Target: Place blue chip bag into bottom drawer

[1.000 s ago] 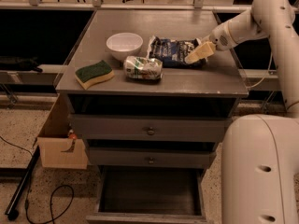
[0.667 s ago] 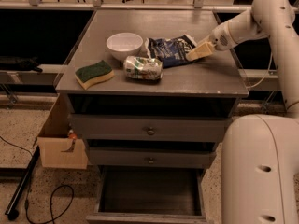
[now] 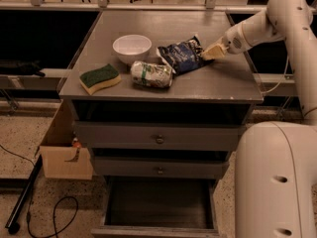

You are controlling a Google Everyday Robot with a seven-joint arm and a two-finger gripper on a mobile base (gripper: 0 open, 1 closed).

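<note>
The blue chip bag lies on the grey cabinet top, right of centre, with its right end tipped up. My gripper comes in from the right and is shut on that raised right edge of the bag. The bottom drawer stands pulled out at floor level below the two upper drawers. Its dark inside shows nothing in it, and its front lies along the lower edge of the view.
A white bowl, a green-and-white shiny packet and a green-and-yellow sponge sit left of the bag. A cardboard box and a black cable lie on the floor at left. My white base stands at right.
The gripper has closed on the bag's right edge, and that end of the bag has tipped up and shifted slightly left. The shiny packet has shifted and turned slightly; the other objects have not moved.
</note>
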